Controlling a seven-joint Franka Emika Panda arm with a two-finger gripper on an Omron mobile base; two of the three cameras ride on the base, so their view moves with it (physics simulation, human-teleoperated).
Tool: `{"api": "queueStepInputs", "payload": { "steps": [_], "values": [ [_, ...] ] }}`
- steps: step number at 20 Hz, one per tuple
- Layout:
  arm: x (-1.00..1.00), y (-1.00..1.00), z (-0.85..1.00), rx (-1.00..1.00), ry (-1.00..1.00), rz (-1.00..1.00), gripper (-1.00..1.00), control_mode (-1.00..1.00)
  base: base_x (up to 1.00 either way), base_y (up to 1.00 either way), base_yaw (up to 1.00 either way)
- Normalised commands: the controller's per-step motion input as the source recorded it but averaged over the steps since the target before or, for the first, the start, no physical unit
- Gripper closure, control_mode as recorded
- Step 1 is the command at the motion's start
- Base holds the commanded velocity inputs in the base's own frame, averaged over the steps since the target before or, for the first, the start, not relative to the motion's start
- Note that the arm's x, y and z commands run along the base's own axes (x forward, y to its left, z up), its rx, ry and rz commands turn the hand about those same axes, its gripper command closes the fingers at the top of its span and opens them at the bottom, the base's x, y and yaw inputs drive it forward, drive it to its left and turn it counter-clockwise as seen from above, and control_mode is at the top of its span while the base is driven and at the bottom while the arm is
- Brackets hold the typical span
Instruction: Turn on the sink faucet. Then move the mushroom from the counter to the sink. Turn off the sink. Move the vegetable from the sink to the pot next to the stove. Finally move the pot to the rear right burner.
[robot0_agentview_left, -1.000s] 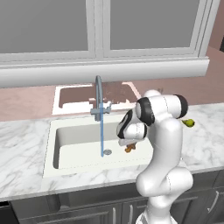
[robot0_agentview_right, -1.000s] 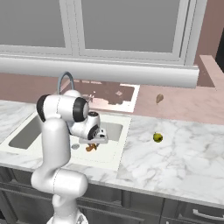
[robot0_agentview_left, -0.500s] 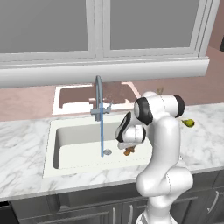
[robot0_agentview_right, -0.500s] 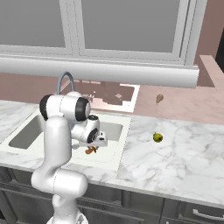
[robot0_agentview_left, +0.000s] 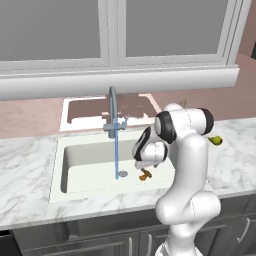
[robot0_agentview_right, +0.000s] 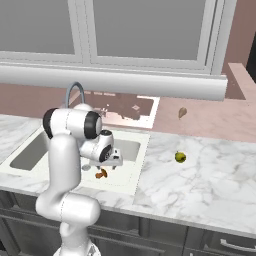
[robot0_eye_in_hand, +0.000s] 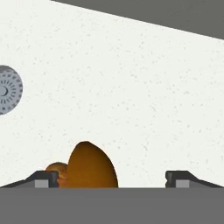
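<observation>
Water runs from the faucet (robot0_agentview_left: 113, 107) down to the drain (robot0_eye_in_hand: 5, 89) of the sink (robot0_agentview_left: 75, 165), near the basin's middle. To its right, toward the sink's right edge, the mushroom (robot0_eye_in_hand: 89, 167) lies below the spread fingers of your gripper (robot0_eye_in_hand: 111, 178), which grip nothing (the left pad is above the stem side). Lift straight up so neither finger drags it, then reach for the faucet handle with the jaws clear. A small green fruit (robot0_agentview_right: 180, 157) lies on the worktop, well right of the basin.
</observation>
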Motion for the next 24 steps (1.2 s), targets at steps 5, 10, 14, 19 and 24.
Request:
{"api": "queueStepInputs", "payload": {
  "steps": [5, 10, 14, 19, 24],
  "values": [
    [-0.13, 0.00, 0.53, 0.00, 0.00, 0.00, -1.00, -1.00, 0.00, 0.00, 0.00],
    [-0.18, 0.00, 0.52, 0.00, 0.00, 0.00, -1.00, -1.00, 0.00, 0.00, 0.00],
    [-0.22, 0.00, 0.37, 0.00, -0.02, 0.00, -1.00, -1.00, 0.00, 0.00, 0.00],
    [-0.28, 0.00, 0.18, 0.01, -0.10, 0.07, -1.00, -1.00, 0.00, 0.00, 0.00],
    [-0.26, 0.00, 0.19, 0.05, -0.16, 0.15, -1.00, -1.00, 0.00, 0.00, 0.00]
  ]
}}
